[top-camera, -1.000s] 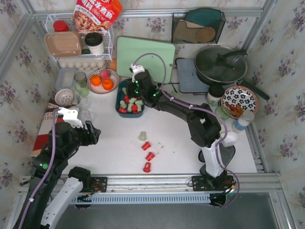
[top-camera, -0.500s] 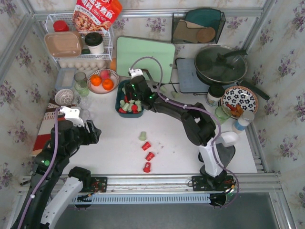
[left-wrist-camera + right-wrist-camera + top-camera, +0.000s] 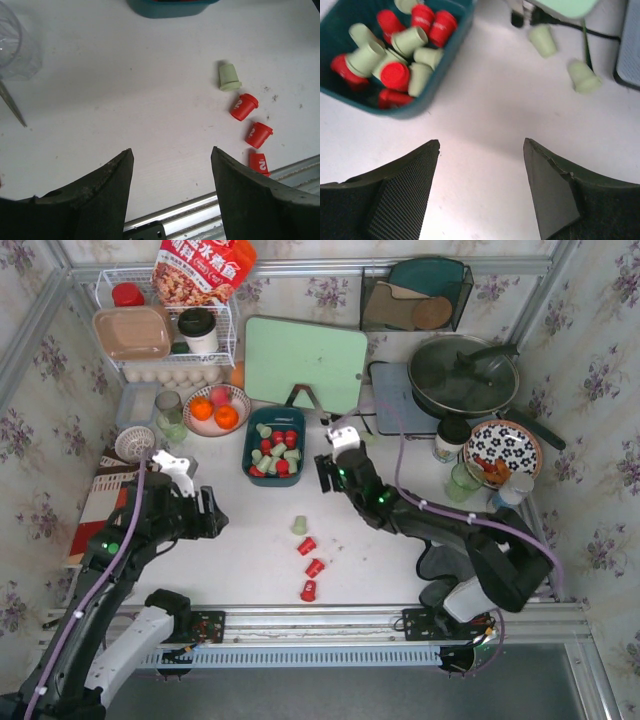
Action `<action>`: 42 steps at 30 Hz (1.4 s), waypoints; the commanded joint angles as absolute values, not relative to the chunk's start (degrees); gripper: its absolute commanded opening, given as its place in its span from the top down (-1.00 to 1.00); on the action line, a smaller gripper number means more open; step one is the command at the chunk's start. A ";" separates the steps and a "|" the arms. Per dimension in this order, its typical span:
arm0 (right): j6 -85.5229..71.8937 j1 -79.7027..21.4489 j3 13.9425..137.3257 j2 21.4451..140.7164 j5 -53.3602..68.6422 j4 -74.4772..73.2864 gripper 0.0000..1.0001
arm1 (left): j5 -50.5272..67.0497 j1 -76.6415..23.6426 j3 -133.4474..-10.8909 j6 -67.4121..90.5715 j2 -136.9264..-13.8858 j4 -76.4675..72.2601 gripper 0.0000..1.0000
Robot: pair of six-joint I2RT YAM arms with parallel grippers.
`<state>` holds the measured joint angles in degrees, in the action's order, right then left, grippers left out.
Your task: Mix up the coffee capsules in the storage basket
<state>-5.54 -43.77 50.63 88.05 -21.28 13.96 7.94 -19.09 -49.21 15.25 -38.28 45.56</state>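
The dark teal storage basket [image 3: 248,452] stands at the table's middle back, holding several red and pale green coffee capsules [image 3: 276,450]. In the right wrist view the basket [image 3: 422,106] and its capsules [image 3: 395,52] lie at the upper left. My right gripper [image 3: 324,474] [image 3: 481,142] is open and empty over bare table, just right of the basket. Loose capsules lie nearer the front: a pale green one [image 3: 299,526] [image 3: 229,77] and three red ones [image 3: 311,567] [image 3: 243,107]. My left gripper [image 3: 206,516] [image 3: 172,149] is open and empty, left of them.
Two more pale green capsules [image 3: 542,41] lie by a black cable to the right of the basket. A bowl of oranges [image 3: 216,408], a green cutting board [image 3: 305,360], a lidded pan [image 3: 463,375] and a patterned plate [image 3: 502,450] ring the back. A clear glass [image 3: 15,45] stands left.
My right gripper has drawn back out of the basket, to the right and nearer the front. My left gripper has moved a little right, toward the loose capsules.
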 commanded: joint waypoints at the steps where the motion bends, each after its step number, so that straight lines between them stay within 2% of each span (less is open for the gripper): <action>1: -4.50 -43.77 40.74 81.24 -25.69 22.37 -0.51 | 9.78 -19.50 -50.06 17.44 -41.27 46.15 -0.33; 5: -4.53 -43.77 31.30 75.98 -29.29 31.51 -0.60 | 10.51 -20.06 -48.56 21.89 -43.68 43.43 -0.34; 10: -3.49 -43.68 23.66 71.35 -37.95 42.61 -0.88 | 6.63 -25.67 -46.74 27.76 -50.22 36.69 -0.35; 14: -3.36 -43.68 21.98 69.32 -40.83 43.26 -0.90 | -4.37 -36.81 -49.13 28.73 -59.92 32.57 -0.37; 17: -3.41 -43.55 21.88 69.16 -42.06 43.28 -0.89 | -9.76 -42.75 -55.75 28.13 -70.21 32.65 -0.37; 25: -2.56 -43.52 21.97 67.85 -45.28 42.12 -0.93 | -15.15 -49.77 -73.52 28.54 -96.60 38.14 -0.36; 27: -2.24 -43.59 21.80 67.47 -45.90 42.21 -0.93 | -16.30 -50.75 -76.70 29.10 -100.94 40.15 -0.27; 40: -3.60 -43.58 22.24 66.89 -44.75 40.83 -0.93 | -13.92 -51.24 -81.04 30.87 -111.47 44.25 -0.22; 42: -3.57 -43.59 22.19 66.80 -44.75 40.70 -0.94 | -13.16 -51.24 -80.87 30.85 -112.78 43.28 -0.13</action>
<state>-2.72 -43.64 21.98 67.07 -44.75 40.14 -14.76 -51.29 -80.51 30.26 -111.00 43.13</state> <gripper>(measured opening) 0.967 0.604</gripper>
